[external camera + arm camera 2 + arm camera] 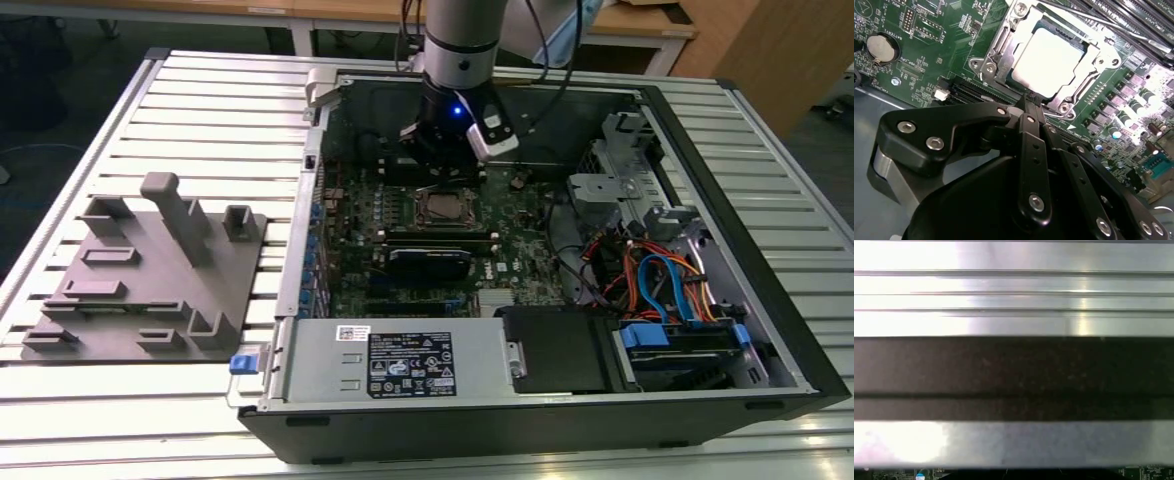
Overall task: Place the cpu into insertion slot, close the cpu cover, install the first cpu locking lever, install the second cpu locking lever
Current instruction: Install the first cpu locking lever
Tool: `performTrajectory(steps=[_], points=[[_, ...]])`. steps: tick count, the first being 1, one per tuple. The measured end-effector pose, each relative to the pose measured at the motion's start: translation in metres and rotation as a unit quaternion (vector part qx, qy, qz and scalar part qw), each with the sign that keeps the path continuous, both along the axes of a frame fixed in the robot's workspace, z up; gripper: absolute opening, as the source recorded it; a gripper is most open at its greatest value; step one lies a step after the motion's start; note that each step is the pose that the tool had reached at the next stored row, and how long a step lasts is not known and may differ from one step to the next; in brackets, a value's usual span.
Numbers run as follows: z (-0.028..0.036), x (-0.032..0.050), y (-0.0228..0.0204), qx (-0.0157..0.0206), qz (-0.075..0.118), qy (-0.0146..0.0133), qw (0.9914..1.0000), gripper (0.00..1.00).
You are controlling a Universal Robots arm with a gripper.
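1. The cpu (1048, 59) lies flat in the slot (1004, 47) on the green board (919, 65); its pale metal face shows through the window of the cover (1093, 52), which is down over it.
2. In the second wrist view the tool (1030, 100) sits just beside the slot's edge, its black fingers (1026, 145) pressed together with nothing between them.
3. In the exterior view the tool (447, 160) hangs inside the open computer case (561, 415), just above the slot (442, 208).
4. The case rests on a slatted metal counter (200, 110); a grey fixture (140, 270) stands to the exterior view's left, well apart from the case.
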State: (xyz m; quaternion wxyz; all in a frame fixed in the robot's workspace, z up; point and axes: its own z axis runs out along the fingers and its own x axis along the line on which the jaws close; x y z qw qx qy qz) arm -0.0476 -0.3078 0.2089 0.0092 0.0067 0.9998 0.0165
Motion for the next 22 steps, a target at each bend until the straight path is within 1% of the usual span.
performTrajectory(steps=[14, 22], points=[[0.0063, -0.0036, 0.0001, 0.0011, 0.001, -0.0008, 1.00000, 0.10], [0.0070, -0.0037, 0.0016, 0.0029, 0.001, -0.0008, 1.00000, 0.10]])
